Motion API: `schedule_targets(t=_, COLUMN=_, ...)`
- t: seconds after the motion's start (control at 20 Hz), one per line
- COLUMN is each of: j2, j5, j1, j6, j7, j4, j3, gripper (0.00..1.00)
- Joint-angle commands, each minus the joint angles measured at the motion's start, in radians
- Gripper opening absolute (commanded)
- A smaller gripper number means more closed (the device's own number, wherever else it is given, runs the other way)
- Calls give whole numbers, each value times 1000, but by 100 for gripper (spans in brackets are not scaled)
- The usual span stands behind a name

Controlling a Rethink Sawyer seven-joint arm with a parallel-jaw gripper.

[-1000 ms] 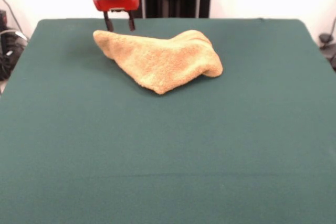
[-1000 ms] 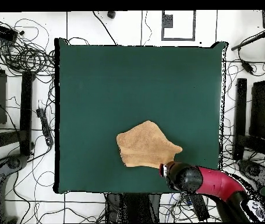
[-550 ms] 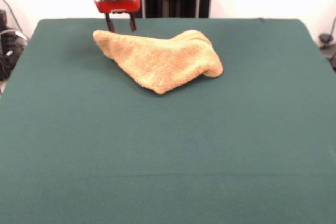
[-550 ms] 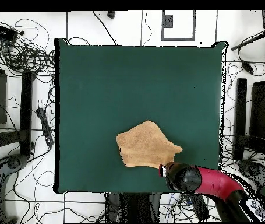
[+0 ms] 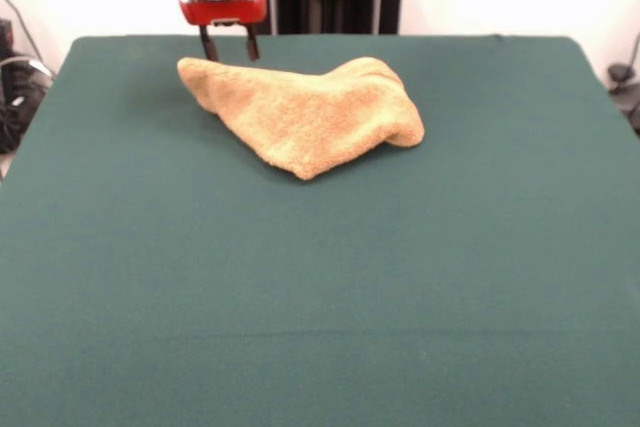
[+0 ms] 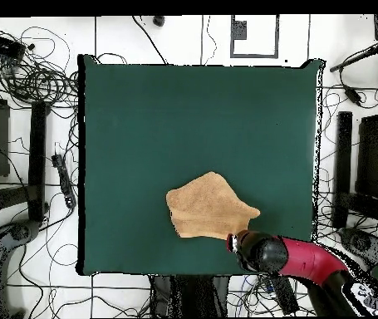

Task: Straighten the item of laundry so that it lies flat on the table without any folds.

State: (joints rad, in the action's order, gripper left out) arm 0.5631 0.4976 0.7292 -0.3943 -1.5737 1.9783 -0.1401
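The item of laundry (image 5: 310,112) is a golden-tan terry towel, folded into a rough triangle with a raised hump at its right end in the front view. It lies on the dark green table (image 5: 320,287) toward the far side. In the overhead view the towel (image 6: 208,208) sits near the table's bottom edge. My gripper (image 5: 229,45) hovers just behind and above the towel's far-left corner, open, with its two dark fingers apart and nothing between them. In the overhead view the arm's red and black head (image 6: 258,251) covers the gripper beside the towel's pointed corner.
Green table cloth (image 6: 200,125) stretches wide around the towel on every side but the far one. Cables (image 6: 34,75) and black stands (image 6: 341,166) lie on the floor around the table.
The gripper has stayed still since a second ago. The towel has not moved.
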Motion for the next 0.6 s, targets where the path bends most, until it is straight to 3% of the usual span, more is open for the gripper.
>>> schedule_targets(t=0.05, j2=48, j5=0, j1=-18, j6=33, j7=-60, j4=-24, j3=-78, gripper=100)
schedule_targets(t=0.25, j2=127, j5=-1, j1=-10, j6=45, j7=-69, j4=78, j3=-82, gripper=100)
schedule_targets(t=0.6, j2=100, j5=22, j1=-34, j6=116, j7=-104, j4=112, j3=-63, gripper=100)
